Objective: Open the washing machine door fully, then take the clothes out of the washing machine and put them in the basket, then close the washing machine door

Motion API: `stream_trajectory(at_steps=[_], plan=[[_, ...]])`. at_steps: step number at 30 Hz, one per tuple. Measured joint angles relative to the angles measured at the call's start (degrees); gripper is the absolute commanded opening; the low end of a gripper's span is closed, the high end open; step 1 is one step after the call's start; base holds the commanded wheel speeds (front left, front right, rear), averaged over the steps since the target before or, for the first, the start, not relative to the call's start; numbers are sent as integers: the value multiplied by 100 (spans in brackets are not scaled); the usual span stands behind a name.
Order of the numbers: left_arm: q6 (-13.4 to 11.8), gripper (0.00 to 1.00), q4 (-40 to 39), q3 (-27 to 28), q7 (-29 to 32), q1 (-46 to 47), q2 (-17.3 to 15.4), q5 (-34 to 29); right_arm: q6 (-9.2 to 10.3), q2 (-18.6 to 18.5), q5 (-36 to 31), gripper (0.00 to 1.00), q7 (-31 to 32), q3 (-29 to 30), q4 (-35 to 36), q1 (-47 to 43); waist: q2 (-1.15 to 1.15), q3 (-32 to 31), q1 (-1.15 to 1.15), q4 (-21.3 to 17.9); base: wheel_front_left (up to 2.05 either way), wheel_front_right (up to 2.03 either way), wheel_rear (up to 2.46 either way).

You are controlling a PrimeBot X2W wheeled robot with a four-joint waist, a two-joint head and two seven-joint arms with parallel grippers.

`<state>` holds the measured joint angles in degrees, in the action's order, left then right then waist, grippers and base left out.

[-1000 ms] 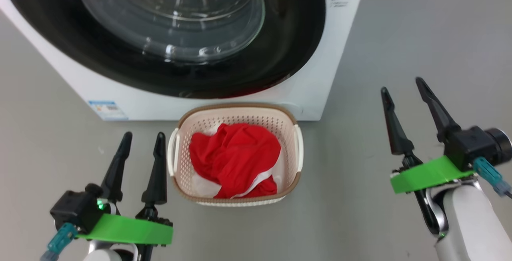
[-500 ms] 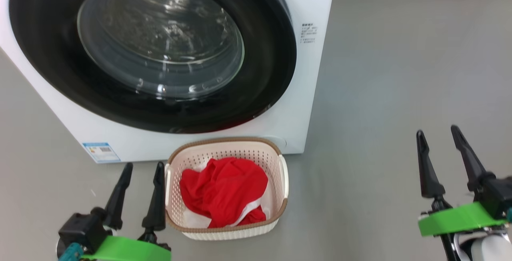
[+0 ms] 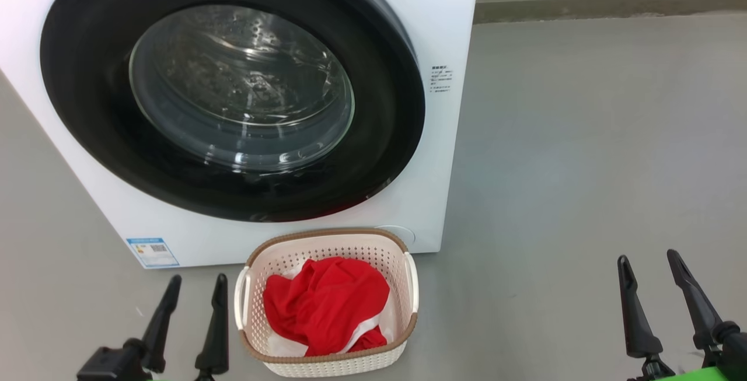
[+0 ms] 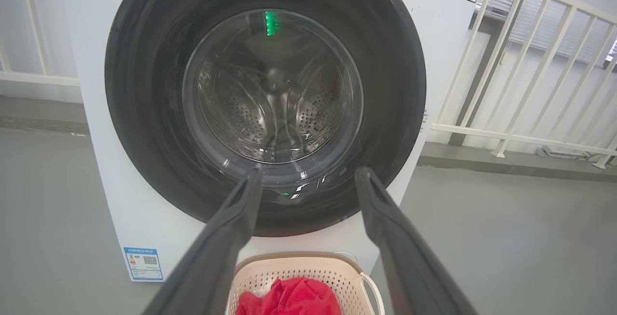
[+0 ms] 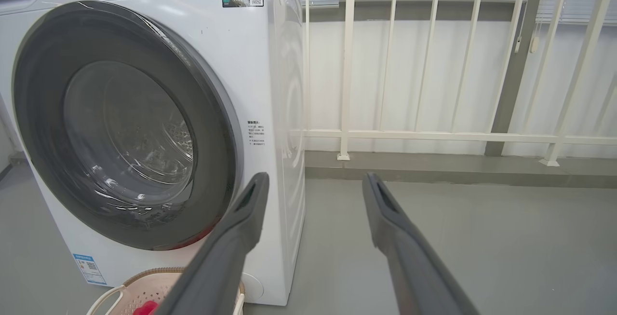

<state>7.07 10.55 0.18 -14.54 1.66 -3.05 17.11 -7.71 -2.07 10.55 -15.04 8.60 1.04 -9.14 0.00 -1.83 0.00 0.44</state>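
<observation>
The basket (image 3: 327, 233), with the clothes (image 3: 324, 305) inside, is set at bottom centre, long axis across the frame, below the shut washing machine door (image 3: 76, 77). The left gripper (image 3: 198, 279) is spread empty just left of it; the right gripper (image 3: 648, 256), likewise, far right.

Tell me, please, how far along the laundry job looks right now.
Done: the clothes lie in the basket, and the washing machine door looks shut, flush against the washing machine; the drum behind the glass looks empty. In hand: nothing; the left gripper and right gripper have jaws open, apart from everything. Left: seemingly nothing.
</observation>
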Motion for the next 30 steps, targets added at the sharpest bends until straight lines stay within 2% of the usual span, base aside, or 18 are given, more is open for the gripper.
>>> stream_trajectory(at_steps=[8,26,27,30], plan=[[1,100,38,-21,0,-168,-25,-36,0,4,47,100,0,0,178,-274,0,-126,0,-62,0,0,0],[2,100,135,48,0,-182,-37,-36,0,9,47,100,0,-7,288,-414,0,-161,0,55,0,0,0],[-1,0,138,88,0,-182,-35,-37,0,9,47,0,0,-7,287,-415,0,-163,0,57,0,0,0],[-7,0,311,89,33,-226,8,-38,-1,52,43,0,-1,-20,91,-427,0,-165,0,58,0,0,0]])
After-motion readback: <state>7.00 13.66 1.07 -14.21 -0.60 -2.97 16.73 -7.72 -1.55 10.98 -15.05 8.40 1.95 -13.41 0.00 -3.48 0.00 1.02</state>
